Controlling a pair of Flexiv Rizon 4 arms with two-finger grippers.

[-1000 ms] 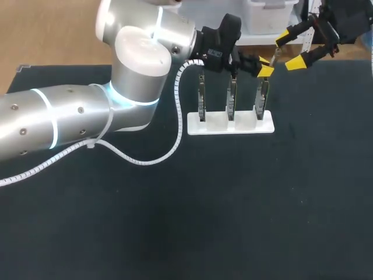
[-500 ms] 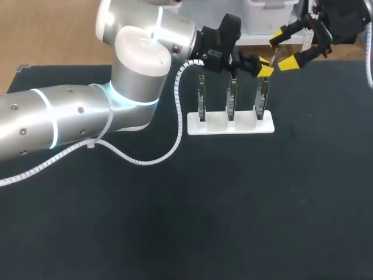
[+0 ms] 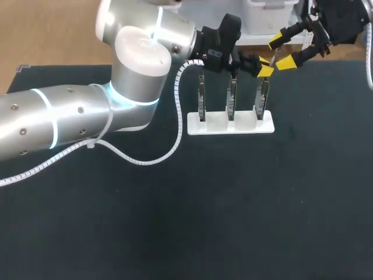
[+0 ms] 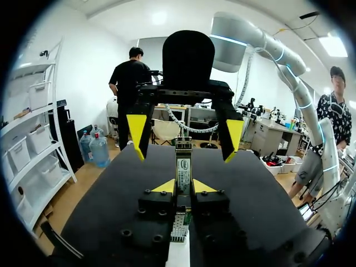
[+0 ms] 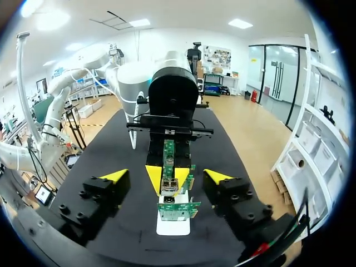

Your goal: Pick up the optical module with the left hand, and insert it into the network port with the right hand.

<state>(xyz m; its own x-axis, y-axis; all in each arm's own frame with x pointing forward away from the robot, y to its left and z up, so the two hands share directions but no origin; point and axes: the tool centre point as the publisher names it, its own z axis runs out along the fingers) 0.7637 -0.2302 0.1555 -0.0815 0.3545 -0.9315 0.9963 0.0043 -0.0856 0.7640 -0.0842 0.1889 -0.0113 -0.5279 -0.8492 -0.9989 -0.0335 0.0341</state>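
Left wrist view tells most of it. The left gripper (image 4: 184, 187) has its jaws pinched onto a slim metal optical module (image 4: 183, 158), with one yellow tip pressed against each side. The module juts straight out ahead of them. Its upper face carries a white label with a small blue mark and lines of dark print, too fine for me to read.

Just past the module's far end hangs the right gripper (image 4: 185, 133), facing it head-on. Its jaws are spread wide, with the yellow tips well out to either side and touching nothing.

In the right wrist view, a white plastic rack (image 5: 172, 225) sits ahead of the open jaws and below the left gripper. A green circuit board (image 5: 178, 208) stands upright in its nearest slot.

From the head view I count three such boards in a row in that rack. The left jaws hover over the rightmost one, holding the module up off the black cloth-covered worktop (image 3: 233, 204).

The silver left arm (image 3: 134, 76) comes in from the left, and a white spiral cable (image 3: 169, 151) loops off it down onto the cloth. The right arm's black wrist enters at the far right corner.
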